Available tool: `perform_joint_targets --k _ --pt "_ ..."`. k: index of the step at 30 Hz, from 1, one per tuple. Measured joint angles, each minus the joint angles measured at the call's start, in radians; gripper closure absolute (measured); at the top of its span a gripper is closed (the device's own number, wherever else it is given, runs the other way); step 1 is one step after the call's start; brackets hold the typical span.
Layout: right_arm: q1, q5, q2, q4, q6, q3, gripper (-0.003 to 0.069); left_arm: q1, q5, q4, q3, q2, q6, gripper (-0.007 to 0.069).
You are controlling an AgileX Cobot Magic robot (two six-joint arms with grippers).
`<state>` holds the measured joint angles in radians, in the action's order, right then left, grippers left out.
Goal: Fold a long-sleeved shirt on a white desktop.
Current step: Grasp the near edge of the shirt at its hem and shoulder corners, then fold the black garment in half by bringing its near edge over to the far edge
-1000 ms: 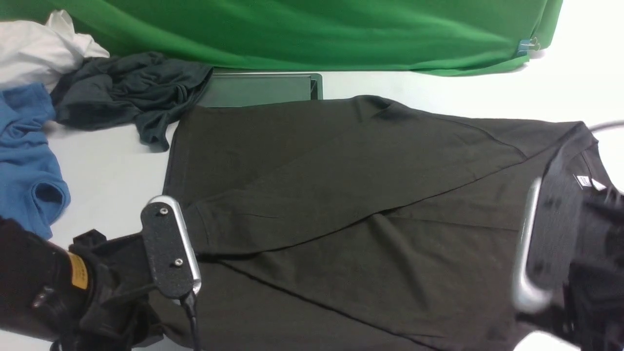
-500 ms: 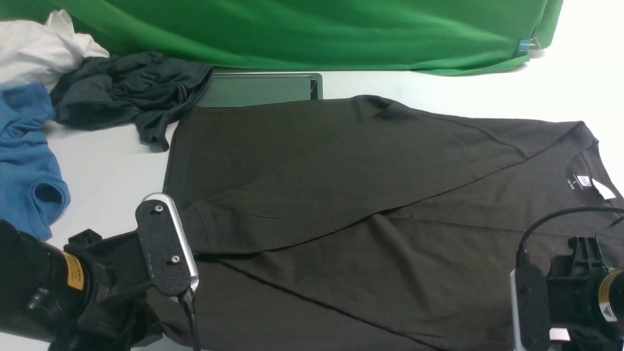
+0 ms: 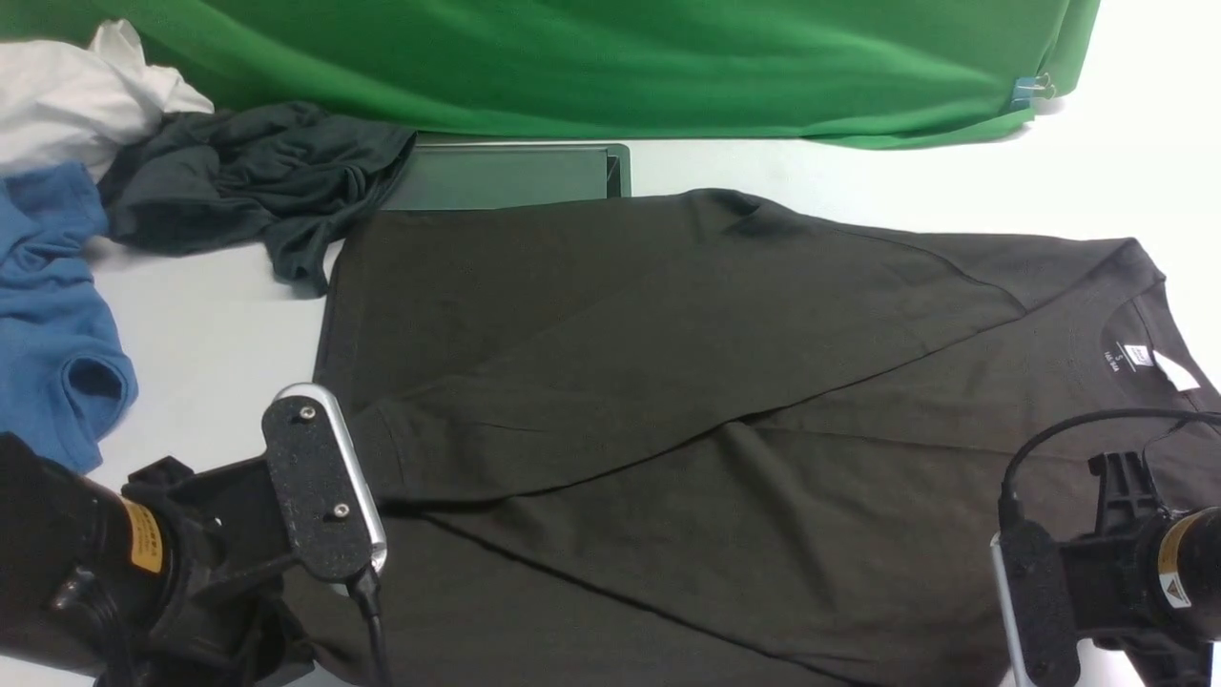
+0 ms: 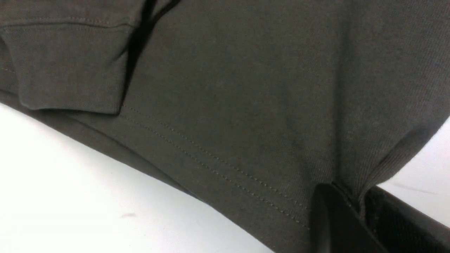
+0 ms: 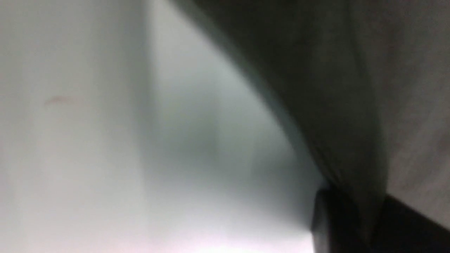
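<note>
The long-sleeved shirt [image 3: 668, 382] lies flat across the white desktop [image 3: 210, 324]. Both sleeves are folded over its body, and its white neck label [image 3: 1140, 355] is at the right. My left arm [image 3: 191, 544] is at the shirt's near left corner. In the left wrist view my left gripper [image 4: 358, 203] is shut on a pinch of the hem, near a sleeve cuff [image 4: 66, 77]. My right arm [image 3: 1126, 582] is low at the shirt's near right edge. In the blurred right wrist view my right gripper [image 5: 365, 214] is closing on a fold of dark fabric [image 5: 334, 88].
A dark grey-teal garment [image 3: 248, 181], a blue garment [image 3: 48, 315] and a white cloth [image 3: 76, 95] are heaped at the far left. The green backdrop [image 3: 620, 57] hangs along the back. A grey cable slot [image 3: 506, 176] lies just beyond the shirt.
My right arm came down from over the collar to the shirt's near right edge and its jaws are closing on the fabric. My left arm stayed nearly still, holding the hem.
</note>
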<state>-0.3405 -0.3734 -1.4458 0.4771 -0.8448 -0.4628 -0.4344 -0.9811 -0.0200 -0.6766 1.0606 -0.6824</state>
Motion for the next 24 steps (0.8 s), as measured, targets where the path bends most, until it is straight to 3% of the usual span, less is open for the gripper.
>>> perform_joint_targets --k 4,10,16,24 --pt "-0.021 -0.034 0.019 0.001 0.009 0.001 0.0622 0.000 -0.005 -0.015 0.000 -0.014 0.007 0.0572" --pt "-0.113 -0.293 0.180 -0.089 0.029 0.006 0.0624 0.000 -0.051 -0.086 0.000 -0.103 0.012 0.0572" --pt "-0.124 -0.382 0.338 -0.155 0.099 -0.016 0.0624 0.000 0.043 -0.052 0.001 -0.169 0.200 0.0572" --pt "-0.053 -0.359 0.229 -0.201 0.211 -0.223 0.0624 0.007 0.194 0.062 0.001 -0.063 0.419 0.0572"
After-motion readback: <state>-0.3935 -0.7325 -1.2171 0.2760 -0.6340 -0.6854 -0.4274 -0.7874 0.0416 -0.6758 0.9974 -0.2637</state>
